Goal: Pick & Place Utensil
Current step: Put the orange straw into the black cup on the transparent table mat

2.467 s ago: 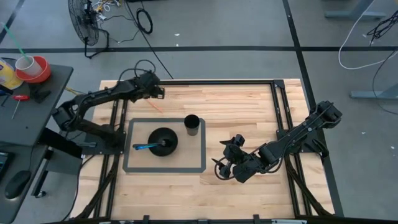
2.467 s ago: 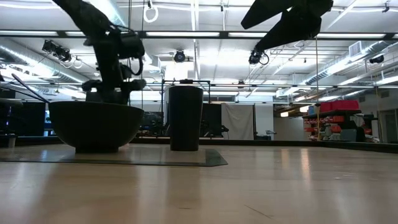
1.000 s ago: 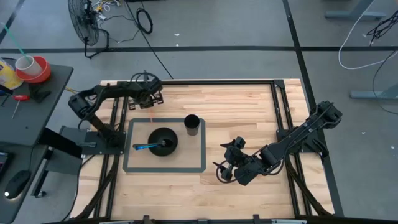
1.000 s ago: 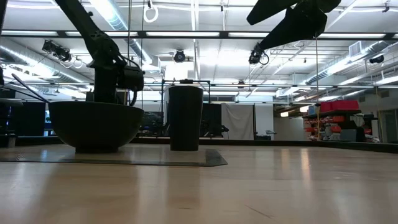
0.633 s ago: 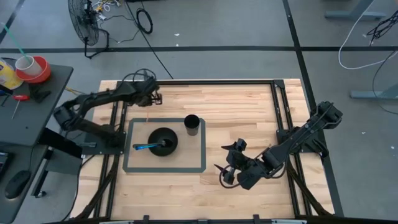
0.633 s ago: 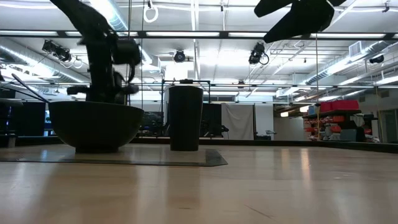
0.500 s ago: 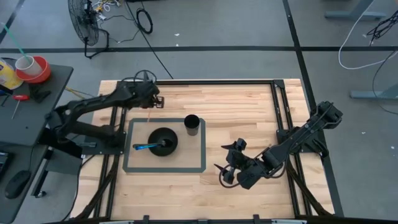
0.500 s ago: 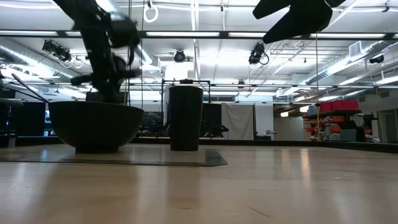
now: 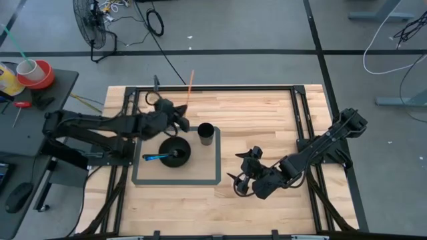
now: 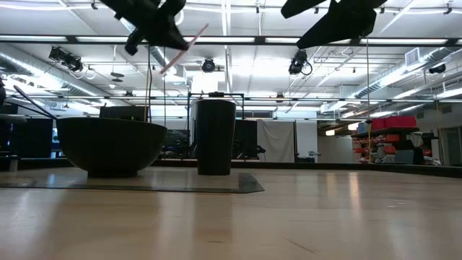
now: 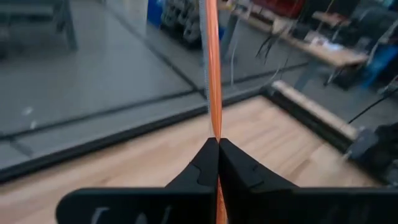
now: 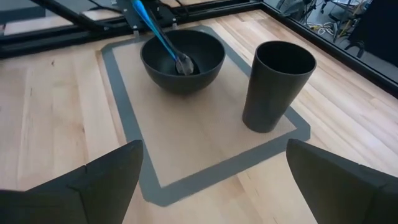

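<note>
- Left gripper (image 9: 179,124) hangs in the air above the far edge of the grey mat (image 9: 215,163), its fingers (image 11: 202,165) pressed together on a thin orange utensil (image 9: 190,84).
- Only a slim, straight, bright orange handle of that utensil shows; it slants away from the gripper out past the table's far edge (image 9: 227,87), clear of the wood.
- Right gripper (image 9: 241,181) waits near the mat's right side, fingers (image 12: 99,177) spread wide.
- On the mat sit a black bowl (image 9: 174,151) holding a blue-handled spoon (image 12: 163,40) and, just beside it, an upright black cup (image 9: 206,134).
</note>
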You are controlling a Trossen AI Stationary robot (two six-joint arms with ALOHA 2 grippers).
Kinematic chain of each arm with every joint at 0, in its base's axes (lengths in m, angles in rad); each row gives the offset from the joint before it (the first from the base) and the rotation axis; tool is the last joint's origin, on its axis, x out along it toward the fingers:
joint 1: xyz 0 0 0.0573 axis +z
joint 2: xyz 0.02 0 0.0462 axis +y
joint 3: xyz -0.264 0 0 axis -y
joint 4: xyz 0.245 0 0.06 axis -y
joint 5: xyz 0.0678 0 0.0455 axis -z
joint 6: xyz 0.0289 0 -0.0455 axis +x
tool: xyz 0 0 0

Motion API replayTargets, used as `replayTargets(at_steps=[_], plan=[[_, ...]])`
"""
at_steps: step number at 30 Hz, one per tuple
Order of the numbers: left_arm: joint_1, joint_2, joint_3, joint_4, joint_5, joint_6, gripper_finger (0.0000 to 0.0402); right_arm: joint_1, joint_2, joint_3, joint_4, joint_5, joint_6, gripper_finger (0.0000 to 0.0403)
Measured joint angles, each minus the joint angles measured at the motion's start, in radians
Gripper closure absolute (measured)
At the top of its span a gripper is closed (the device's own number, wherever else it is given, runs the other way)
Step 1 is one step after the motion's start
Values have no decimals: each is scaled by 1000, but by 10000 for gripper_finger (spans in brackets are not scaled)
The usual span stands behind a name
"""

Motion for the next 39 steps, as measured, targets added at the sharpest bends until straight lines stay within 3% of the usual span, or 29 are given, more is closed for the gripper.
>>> replayTargets(at_steps=[6,12,17,29,39], plan=[[-81,122,0,352,-115,153,395,-15,0,0,23,6,-7,3],[-83,307,0,700,-136,293,398,-16,0,0,69,58,-51,3],[-73,436,-1,879,-212,362,398,-15,0,0,85,61,-74,3],[-121,625,-1,974,-290,342,399,-13,0,0,84,12,-75,3],[-183,638,-1,978,-409,421,357,-13,0,0,82,5,-75,3]])
